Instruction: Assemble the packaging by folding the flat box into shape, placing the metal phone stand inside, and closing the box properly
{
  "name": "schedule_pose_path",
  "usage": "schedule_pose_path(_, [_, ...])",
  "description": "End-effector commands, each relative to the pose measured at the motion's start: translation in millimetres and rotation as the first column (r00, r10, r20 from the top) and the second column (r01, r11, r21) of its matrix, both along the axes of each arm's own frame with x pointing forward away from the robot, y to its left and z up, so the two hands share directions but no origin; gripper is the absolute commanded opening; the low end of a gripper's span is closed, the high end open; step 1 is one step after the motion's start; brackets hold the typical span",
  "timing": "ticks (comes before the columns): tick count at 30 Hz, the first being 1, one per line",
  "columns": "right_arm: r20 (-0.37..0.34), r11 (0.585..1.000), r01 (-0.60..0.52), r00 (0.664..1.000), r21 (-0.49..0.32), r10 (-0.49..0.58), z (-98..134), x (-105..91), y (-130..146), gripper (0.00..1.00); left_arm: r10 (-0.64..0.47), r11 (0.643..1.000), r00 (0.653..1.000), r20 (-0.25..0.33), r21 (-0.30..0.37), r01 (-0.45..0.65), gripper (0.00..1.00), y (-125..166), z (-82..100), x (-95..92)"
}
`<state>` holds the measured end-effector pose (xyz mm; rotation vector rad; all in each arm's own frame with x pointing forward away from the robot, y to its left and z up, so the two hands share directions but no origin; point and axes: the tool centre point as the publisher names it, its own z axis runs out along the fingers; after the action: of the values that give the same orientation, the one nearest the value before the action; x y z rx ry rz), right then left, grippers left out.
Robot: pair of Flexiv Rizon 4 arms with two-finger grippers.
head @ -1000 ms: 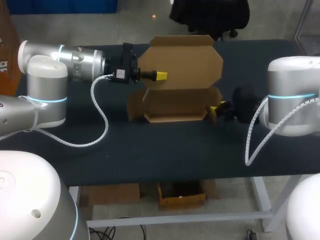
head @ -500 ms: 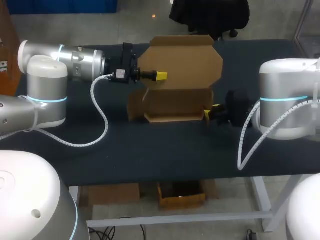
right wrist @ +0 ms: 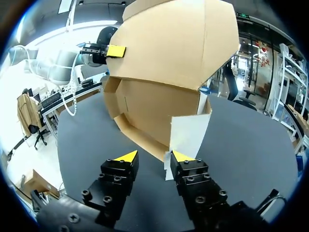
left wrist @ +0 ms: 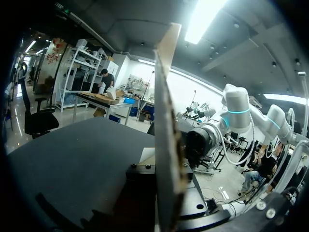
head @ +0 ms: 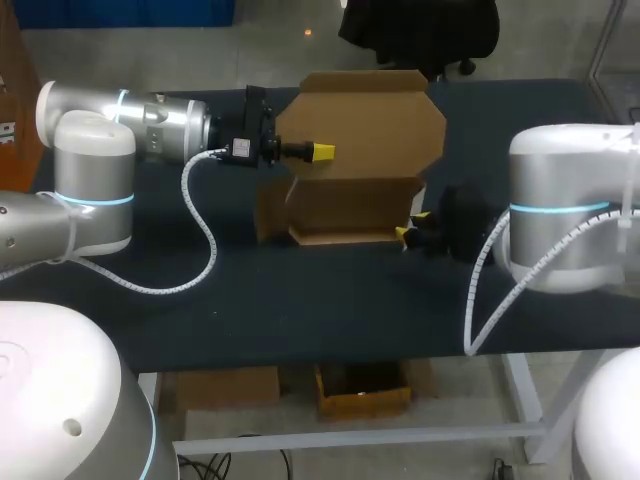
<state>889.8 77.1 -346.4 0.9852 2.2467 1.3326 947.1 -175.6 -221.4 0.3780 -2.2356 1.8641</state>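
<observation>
Folding is the step in hand. The box stands half-formed near the middle of the desk, with its tray walls raised and its lid upright along the box's far side. The left arm meets the lid at the box's left. I judge the left jaws to be clenched on that lid: one yellow fingertip lies on its near face, and the left wrist view shows the card running edge-on between the fingers. The right jaws are released, spread low at the box's right end. The pale side flap stands just ahead of them, close to one fingertip but not pinched. No phone stand shows in any view, so loading looks some way off.

The next move, as I judge it, is a short, low push by the right arm to turn that side flap inward against the box's right wall while the lid is held back. The push should stay square to the box, or the light tray may slide or twist.

The box's front wall and right corner are thin raw card and could buckle under a fingertip. Bare desk lies open on the near side of the box. A splayed left flap crowds the box's left end, and the upright lid closes off its far side.
</observation>
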Motion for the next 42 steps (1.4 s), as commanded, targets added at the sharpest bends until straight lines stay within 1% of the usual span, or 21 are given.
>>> schedule_pose_path(1, [0.039, 1.000, 0.020, 0.999, 0.001, -0.020, 5, -19.3, 1, 0.42, 0.000, 1.000, 1.000, 0.000, 0.000, 0.000, 0.00, -1, -2.0, 0.1])
schedule_pose_path(6, [0.067, 1.000, 0.021, 0.998, 0.000, -0.021, 13, -34.6, 2, 0.43, 0.000, 1.000, 1.000, 0.000, 0.000, 0.000, 0.00, -1, -2.0, 0.1])
schedule_pose_path(11, [0.082, 0.999, 0.033, 0.996, -0.002, -0.033, 16, -44.2, -1, 0.43, 0.000, 1.000, 1.000, 0.000, 0.000, 0.000, 0.00, -1, -2.0, 0.1])
schedule_pose_path(19, [0.081, 0.999, 0.041, 0.996, 0.003, -0.041, 14, -52.6, -7, 0.44, 0.000, 1.000, 1.000, 0.000, 0.000, 0.000, 0.00, -1, -2.0, 0.1])
schedule_pose_path(26, [0.085, 0.998, 0.060, 0.995, 0.011, -0.061, 15, -59.9, -17, 0.44, 0.000, 1.000, 1.000, 0.000, 0.000, 0.000, 0.00, -1, -2.0, 0.1])
schedule_pose_path(33, [0.067, 0.996, 0.088, 0.994, 0.000, -0.088, 16, -63.4, -26, 0.44, 0.000, 1.000, 1.000, 0.000, 0.000, 0.000, 0.00, -1, -2.0, 0.1])
schedule_pose_path(39, [0.056, 0.994, 0.106, 0.993, -0.001, -0.106, 19, -65.6, -32, 0.46, 0.000, 1.000, 1.000, 0.000, 0.000, 0.000, 0.00, -1, -2.0, 0.1])
schedule_pose_path(42, [0.058, 0.994, 0.111, 0.992, 0.002, -0.111, 23, -66.8, -36, 0.49, 0.000, 1.000, 1.000, 0.000, 0.000, 0.000, 0.00, -1, -2.0, 0.1])
